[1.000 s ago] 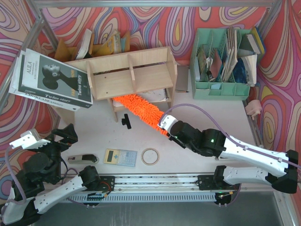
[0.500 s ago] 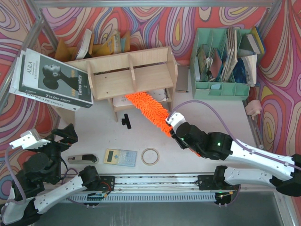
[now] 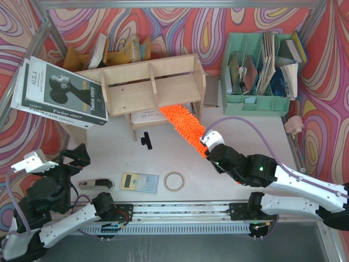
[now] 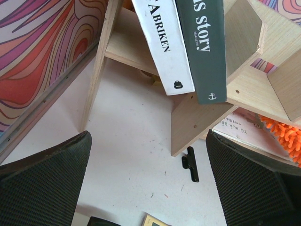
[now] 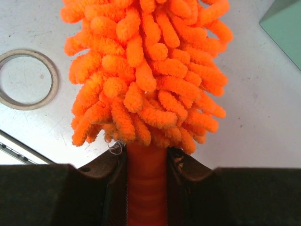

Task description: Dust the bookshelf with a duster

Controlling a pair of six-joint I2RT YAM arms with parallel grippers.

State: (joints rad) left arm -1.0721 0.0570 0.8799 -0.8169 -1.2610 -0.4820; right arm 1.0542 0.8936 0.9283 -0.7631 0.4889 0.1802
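Below bookshelf, right hand clamps duster handle, forearm slanting up-left; left hand spread wide, empty.

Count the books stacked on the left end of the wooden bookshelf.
2. The dark-covered "Twins story" book lies on top; the white book sits beneath it, both overhanging the bookshelf's left end. Others may be hidden underneath.

Duster tip unseen beneath bookshelf

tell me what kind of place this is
Probably a robot test cell staged as a study corner: swirly backdrop panels all round, a metal mounting rail at the near edge, and a bookshelf and green organiser as props.
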